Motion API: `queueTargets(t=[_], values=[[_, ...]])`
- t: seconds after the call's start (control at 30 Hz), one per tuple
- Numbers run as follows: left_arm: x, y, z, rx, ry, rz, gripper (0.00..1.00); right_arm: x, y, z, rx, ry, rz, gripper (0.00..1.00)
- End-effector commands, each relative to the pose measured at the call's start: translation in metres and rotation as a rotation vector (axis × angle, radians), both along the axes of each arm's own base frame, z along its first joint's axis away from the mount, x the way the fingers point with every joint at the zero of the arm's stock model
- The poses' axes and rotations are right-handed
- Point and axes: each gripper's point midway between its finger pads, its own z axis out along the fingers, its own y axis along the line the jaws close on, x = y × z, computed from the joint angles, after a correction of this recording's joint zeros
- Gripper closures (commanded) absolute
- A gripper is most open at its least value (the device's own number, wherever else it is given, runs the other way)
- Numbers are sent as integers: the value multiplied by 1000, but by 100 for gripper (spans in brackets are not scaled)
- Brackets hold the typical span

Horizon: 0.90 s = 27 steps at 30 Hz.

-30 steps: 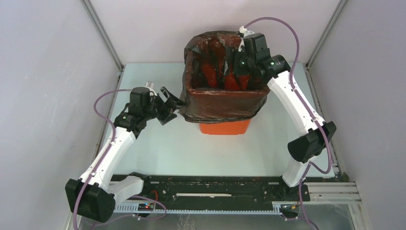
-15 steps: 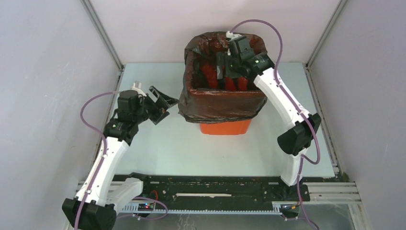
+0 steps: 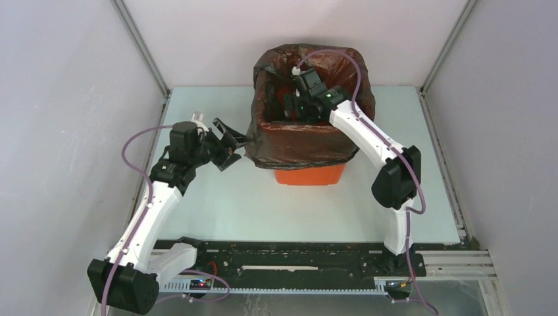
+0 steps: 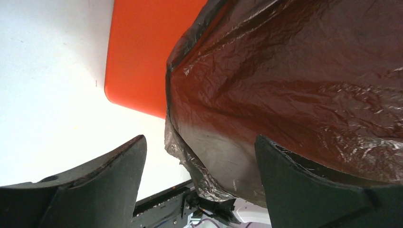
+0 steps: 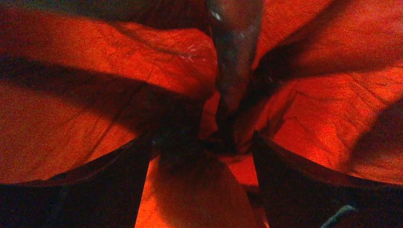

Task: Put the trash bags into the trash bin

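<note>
The trash bag lines the orange trash bin at the back of the worktop, its hem folded out over the rim and hanging down the walls; the right fingers, spread wide and holding nothing, reach down inside the bin, with rumpled film bunched in folds just ahead of their tips; the left fingers, equally wide and empty, hover outside, the loose lower corner of the hem just ahead of the gap between them and bare orange wall beyond it to the left. The step in hand appears to be seating the liner; done well, the right fingers would press the bunched film down towards the base and out into the corners without snagging it, while the left fingers close lightly on the hem alone and hold it against the pull, so the thin film neither slides off the rim nor tears.
</note>
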Motion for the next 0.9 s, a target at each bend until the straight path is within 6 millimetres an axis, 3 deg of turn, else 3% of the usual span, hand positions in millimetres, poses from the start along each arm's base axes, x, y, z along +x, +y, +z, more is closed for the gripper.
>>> queueTargets(t=[0.0, 0.17, 0.27, 0.43, 0.57, 0.73, 0.87], values=[[-3, -17, -4, -36, 8, -54, 12, 17, 18, -16, 57, 13, -20, 15], [-3, -22, -2, -33, 5, -72, 12, 16, 20, -40, 47, 56, -28, 15], [-2, -22, -1, -30, -2, -77, 12, 15, 21, -32, 49, 56, -26, 15], [0, -20, 3, 0, -18, -84, 12, 14, 20, 29, 86, -29, 0, 13], [0, -4, 13, 102, -49, -38, 11, 5, 6, 89, 124, -119, -1, 11], [-4, 28, 33, 210, -114, 93, 9, -22, -20, 171, 210, -253, -2, 8], [-15, 46, 68, 245, -206, 164, 9, -54, -45, 225, 277, -351, -1, 5]])
